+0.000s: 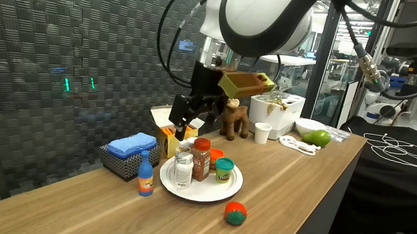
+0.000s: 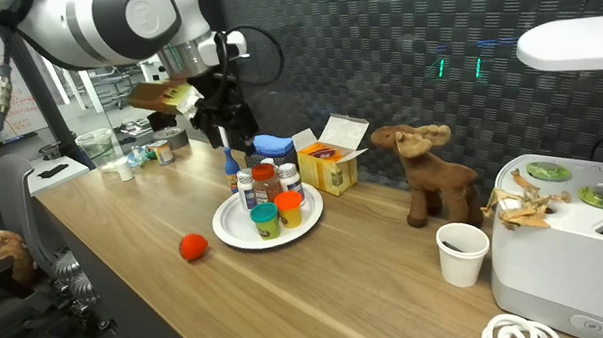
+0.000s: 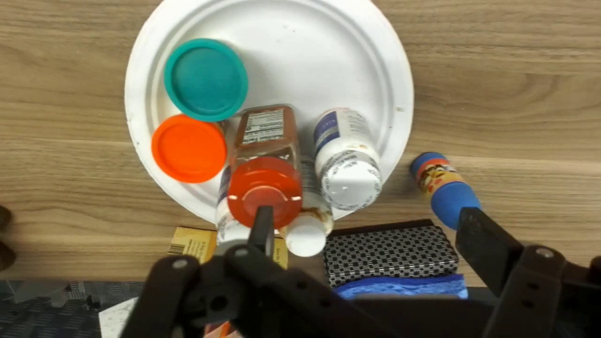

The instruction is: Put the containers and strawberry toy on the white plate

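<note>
Wood-grained countertop [image 1: 108, 221] is being shared by everything at hand in an exterior view. Nearest, the strawberry toy [image 1: 236, 211] is being seen off the white plate [image 1: 207, 194], just beside its rim, green leaves turned forward. Past it, a blue toy bottle [image 1: 146, 175] is being stood upright near the plate; whether it too is being wanted there cannot be told. Upright on the plate are being carried three white-capped bottles [image 1: 183, 172], a teal-lidded tub [image 1: 224, 172], a red-lidded spice bottle [image 1: 201, 163] and an orange-lidded tub [image 1: 215, 158]. Above the bottle side, as is being shown in the wrist view, the gripper [image 3: 366, 216] is being held with fingers spread wide and nothing grasped. Seemingly, container loading is being continued; should the blue toy bottle be awaited, a swing clear of the lids, a lowering and a soft closing around it would be called for. Farther back, a yellow box [image 1: 167, 144] and a moose toy [image 1: 236, 116] are being ranged along a dark checkered wall [image 1: 122, 31]
</note>
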